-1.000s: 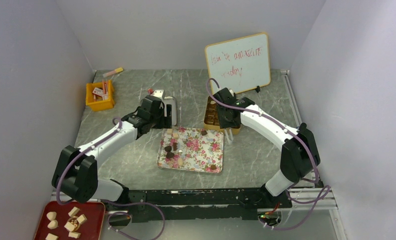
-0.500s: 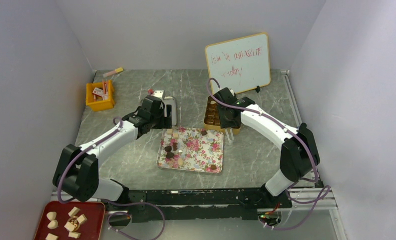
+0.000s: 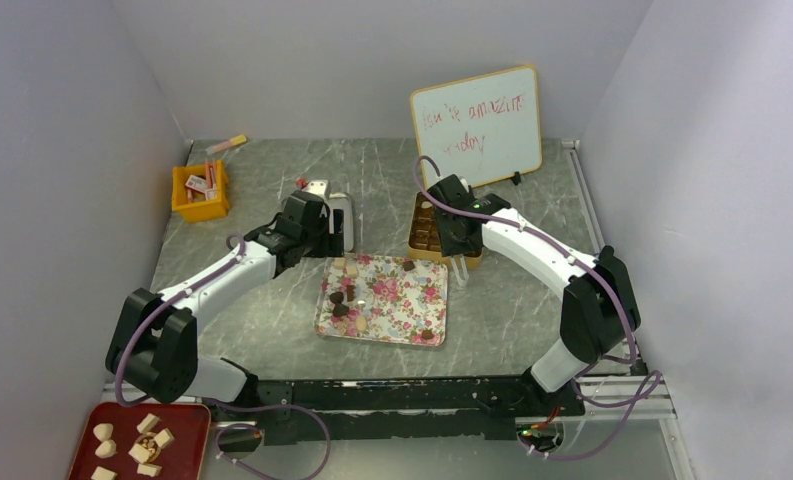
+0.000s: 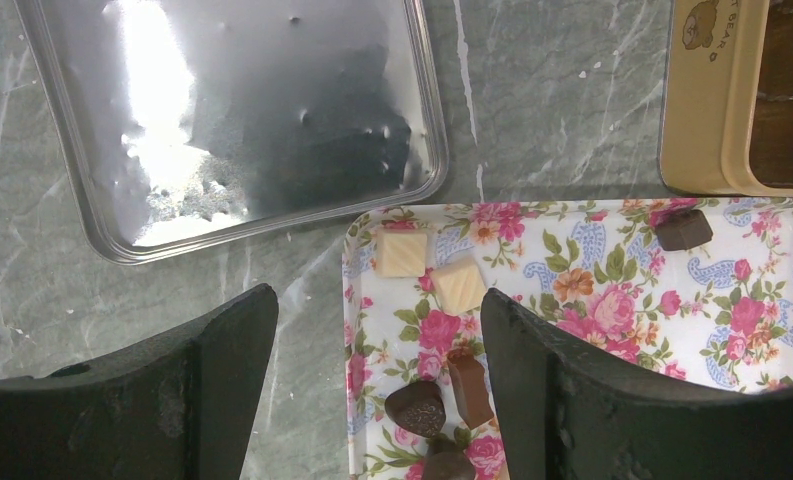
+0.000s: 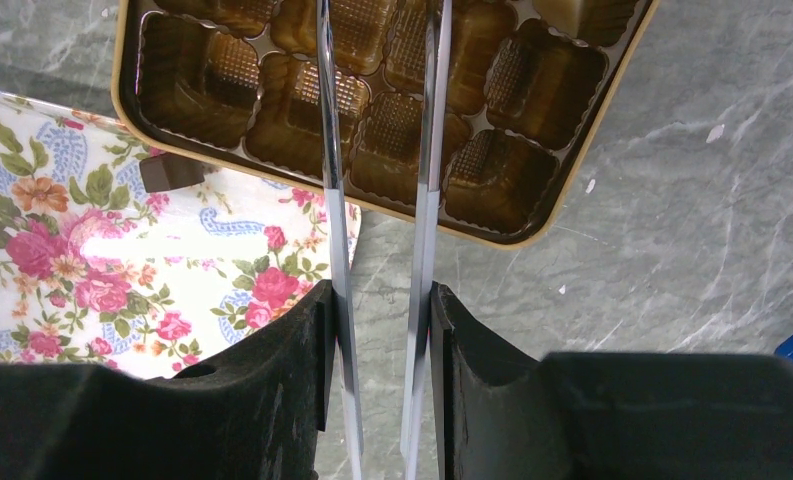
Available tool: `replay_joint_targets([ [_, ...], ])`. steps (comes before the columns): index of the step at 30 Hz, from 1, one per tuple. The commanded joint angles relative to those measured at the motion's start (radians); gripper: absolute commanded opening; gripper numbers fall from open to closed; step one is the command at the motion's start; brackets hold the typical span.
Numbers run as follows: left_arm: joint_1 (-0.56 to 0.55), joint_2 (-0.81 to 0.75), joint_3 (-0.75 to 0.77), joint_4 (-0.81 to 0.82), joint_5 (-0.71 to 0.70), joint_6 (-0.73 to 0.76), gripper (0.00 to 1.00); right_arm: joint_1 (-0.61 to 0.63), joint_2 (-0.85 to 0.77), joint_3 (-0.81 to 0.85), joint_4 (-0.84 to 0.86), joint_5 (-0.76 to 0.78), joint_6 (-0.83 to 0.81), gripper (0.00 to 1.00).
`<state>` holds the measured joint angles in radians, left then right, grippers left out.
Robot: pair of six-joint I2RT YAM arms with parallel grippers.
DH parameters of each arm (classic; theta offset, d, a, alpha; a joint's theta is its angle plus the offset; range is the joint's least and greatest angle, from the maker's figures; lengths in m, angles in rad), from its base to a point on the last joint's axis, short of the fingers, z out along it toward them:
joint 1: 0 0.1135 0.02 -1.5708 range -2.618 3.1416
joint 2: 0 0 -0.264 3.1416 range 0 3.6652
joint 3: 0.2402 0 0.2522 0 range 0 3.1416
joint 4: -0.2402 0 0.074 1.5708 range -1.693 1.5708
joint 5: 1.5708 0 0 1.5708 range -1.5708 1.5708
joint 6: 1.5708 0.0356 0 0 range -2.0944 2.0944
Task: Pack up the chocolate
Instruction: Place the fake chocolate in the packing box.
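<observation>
Several chocolate pieces (image 3: 340, 298) lie on the floral tray (image 3: 387, 300). In the left wrist view two cream squares (image 4: 402, 252), a brown bar (image 4: 469, 385) and a dark piece (image 4: 416, 408) lie on the tray's left part, and another dark piece (image 4: 684, 230) lies near the gold box (image 4: 712, 100). My left gripper (image 4: 380, 300) is open and empty, hovering above these pieces. My right gripper (image 5: 380, 300) is shut on metal tongs (image 5: 427, 150), whose blades reach over the gold box's empty brown cells (image 5: 372, 110). The tong tips are out of view.
A silver lid (image 3: 340, 215) lies left of the gold box (image 3: 427, 232). A whiteboard (image 3: 477, 125) stands at the back right. An orange bin (image 3: 201, 190) with packets sits at the back left. A red tray (image 3: 137, 440) with cream pieces lies below the table's near-left corner.
</observation>
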<state>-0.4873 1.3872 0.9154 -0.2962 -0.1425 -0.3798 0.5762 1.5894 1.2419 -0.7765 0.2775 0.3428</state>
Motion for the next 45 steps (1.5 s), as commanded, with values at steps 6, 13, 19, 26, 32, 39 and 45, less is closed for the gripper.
replay_joint_targets([
  [6, 0.004, -0.003, 0.014, 0.029, 0.015, 0.007, 0.79, -0.007, -0.003, 0.025, 0.036, -0.003, -0.010, 0.38],
  [13, 0.005, -0.006, 0.011, 0.029, 0.018, 0.007, 0.79, -0.007, -0.004, 0.030, 0.032, -0.006, -0.010, 0.42],
  [19, 0.004, -0.011, 0.010, 0.028, 0.017, 0.005, 0.79, -0.007, -0.008, 0.027, 0.031, -0.006, -0.010, 0.42],
  [26, 0.004, -0.017, 0.009, 0.024, 0.016, 0.004, 0.79, -0.007, -0.030, 0.025, 0.042, -0.006, -0.009, 0.31],
  [32, 0.004, -0.019, 0.011, 0.019, 0.014, 0.003, 0.79, -0.006, -0.060, 0.039, 0.042, -0.011, -0.027, 0.28],
  [39, 0.004, -0.023, 0.013, 0.013, 0.007, -0.009, 0.79, 0.023, -0.103, 0.078, 0.019, -0.040, -0.069, 0.26],
  [45, 0.004, -0.040, -0.002, 0.006, 0.005, -0.038, 0.79, 0.135, -0.105, 0.121, -0.038, -0.061, -0.077, 0.25],
])
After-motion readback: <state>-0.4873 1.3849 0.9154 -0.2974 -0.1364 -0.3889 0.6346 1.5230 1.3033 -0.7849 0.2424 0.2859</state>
